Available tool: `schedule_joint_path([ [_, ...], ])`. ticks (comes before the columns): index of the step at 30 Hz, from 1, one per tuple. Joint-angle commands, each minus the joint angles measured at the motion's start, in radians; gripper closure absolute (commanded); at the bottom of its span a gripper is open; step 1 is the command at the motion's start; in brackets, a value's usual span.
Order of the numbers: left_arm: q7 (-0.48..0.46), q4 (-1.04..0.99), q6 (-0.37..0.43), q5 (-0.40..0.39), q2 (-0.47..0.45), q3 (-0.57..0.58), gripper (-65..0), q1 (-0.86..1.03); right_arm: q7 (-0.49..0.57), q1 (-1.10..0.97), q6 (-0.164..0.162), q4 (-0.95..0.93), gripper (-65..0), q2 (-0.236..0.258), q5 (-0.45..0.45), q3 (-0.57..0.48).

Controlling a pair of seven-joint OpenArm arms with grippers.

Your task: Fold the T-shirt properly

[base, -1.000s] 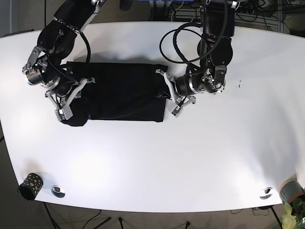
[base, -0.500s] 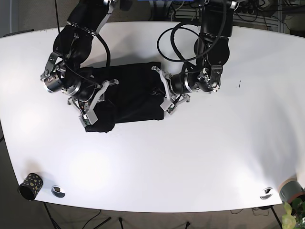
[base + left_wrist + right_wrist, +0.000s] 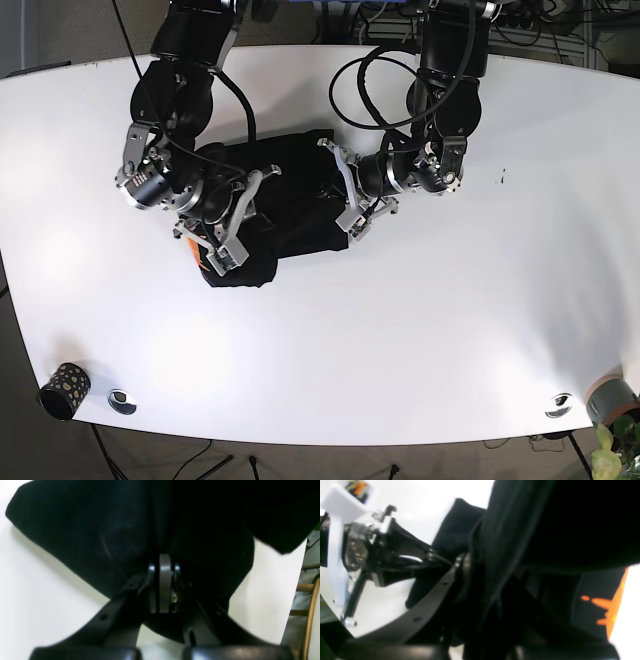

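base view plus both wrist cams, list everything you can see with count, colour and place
T-shirt: one, black with an orange print, bunched at the table's upper middle
table: one, white, fills the base view
speckled cup: one, black with pale dots, table's near left corner
metal discs: two, silver, near edge at left and right
pot with plant: one, grey, near right corner
cables: black, looped by the far edge
right gripper: one, black and silver, on the shirt's left end, slightly open with fabric between its fingers
left gripper: one, black and silver, on the shirt's right edge, shut on fabric
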Motion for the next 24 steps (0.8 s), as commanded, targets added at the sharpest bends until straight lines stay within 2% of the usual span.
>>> schedule_joint_path([
  [1, 0.047, 0.000, 0.002, 0.046, 0.002, 0.003, -0.4, 0.000, 0.041, 0.020, 0.002, -0.005, -9.2, 0.004, -0.013, -0.035],
  [3, 0.047, 0.000, 0.002, 0.045, 0.002, 0.003, -0.4, 0.000, 0.041, 0.020, 0.002, -0.008, -21.1, 0.005, -0.039, -0.052],
  [6, 0.047, 0.000, 0.002, 0.045, 0.004, 0.003, -0.6, 0.000, 0.041, 0.017, 0.002, -0.006, -46.9, 0.010, -0.051, -0.058],
  [9, 0.047, 0.000, 0.002, 0.045, 0.004, 0.001, -0.6, 0.000, 0.040, 0.012, 0.002, 0.018, -64.4, 0.034, -0.027, -0.058],
  [15, 0.046, 0.005, 0.002, 0.042, 0.005, 0.001, -0.6, -0.004, 0.034, -0.009, 0.002, 0.101, -65.0, 0.056, 0.079, -0.051],
  [18, 0.046, 0.011, 0.002, 0.038, 0.007, 0.001, -0.6, -0.004, 0.034, -0.011, 0.002, 0.115, -65.0, 0.076, 0.136, -0.012],
  [20, 0.046, 0.040, 0.002, 0.017, 0.007, 0.001, -0.6, -0.004, 0.034, -0.018, 0.002, 0.114, -65.0, 0.077, 0.168, 0.034],
  [24, 0.046, 0.131, 0.002, -0.078, -0.002, -0.014, -0.6, -0.004, 0.029, -0.038, 0.002, 0.110, -65.0, 0.079, 0.242, 0.124],
])
